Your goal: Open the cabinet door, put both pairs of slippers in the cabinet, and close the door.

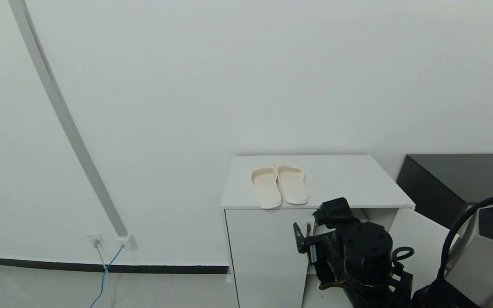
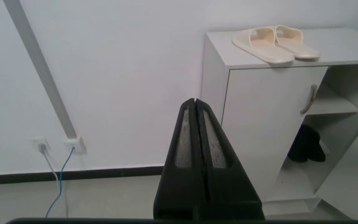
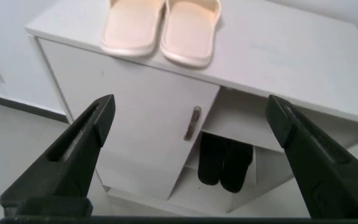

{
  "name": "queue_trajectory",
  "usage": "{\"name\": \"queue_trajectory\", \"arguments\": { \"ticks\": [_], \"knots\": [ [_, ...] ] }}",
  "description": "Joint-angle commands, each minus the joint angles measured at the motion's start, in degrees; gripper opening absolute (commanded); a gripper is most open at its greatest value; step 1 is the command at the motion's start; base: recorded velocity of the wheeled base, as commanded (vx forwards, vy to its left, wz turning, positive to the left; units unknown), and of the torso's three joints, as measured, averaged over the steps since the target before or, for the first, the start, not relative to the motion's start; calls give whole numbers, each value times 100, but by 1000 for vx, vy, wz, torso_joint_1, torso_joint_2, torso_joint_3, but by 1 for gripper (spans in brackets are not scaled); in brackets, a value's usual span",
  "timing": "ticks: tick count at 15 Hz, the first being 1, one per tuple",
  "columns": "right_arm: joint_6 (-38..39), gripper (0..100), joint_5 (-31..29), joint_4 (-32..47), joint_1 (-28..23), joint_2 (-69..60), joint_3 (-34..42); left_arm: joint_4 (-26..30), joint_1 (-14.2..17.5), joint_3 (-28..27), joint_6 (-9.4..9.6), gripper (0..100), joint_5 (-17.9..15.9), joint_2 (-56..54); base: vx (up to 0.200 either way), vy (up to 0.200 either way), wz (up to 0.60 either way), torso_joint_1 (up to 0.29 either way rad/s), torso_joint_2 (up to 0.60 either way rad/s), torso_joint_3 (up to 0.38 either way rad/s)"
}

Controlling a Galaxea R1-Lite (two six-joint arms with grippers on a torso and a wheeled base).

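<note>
The right gripper was found with its fingers spread wide and nothing between them. It was pointed at the cabinet front, just below the top edge. This stance was judged to suit a grasp on the cream slippers, which were laid side by side, soles down, reaching the front edge of the cabinet top.

The left gripper was noted with its fingers pressed together and empty, held well apart from the cabinet on its left side. It was judged to be parked out of the way.

The left door, with its handle, was observed shut. The right door was seen swung open, presumably to give access. A dark pair of slippers was recorded on the lower level inside, beneath a bare shelf.

One pair was therefore judged stowed. The cream pair and the closing of the door were judged outstanding.
</note>
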Motion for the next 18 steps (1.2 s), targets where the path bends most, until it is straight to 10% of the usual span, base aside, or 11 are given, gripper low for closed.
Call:
{"name": "queue_trajectory", "arguments": {
  "ticks": [1,18],
  "knots": [
    [-40,100,45,-45,21,-8,14,2,2,1,6,0,1,0,0,0,0,163,-364,-203],
    [1833,100,1170,4235,-102,-395,-2385,2,2,1,24,0,-8,0,24,0,0,15,-31,-15]
  ]
}}
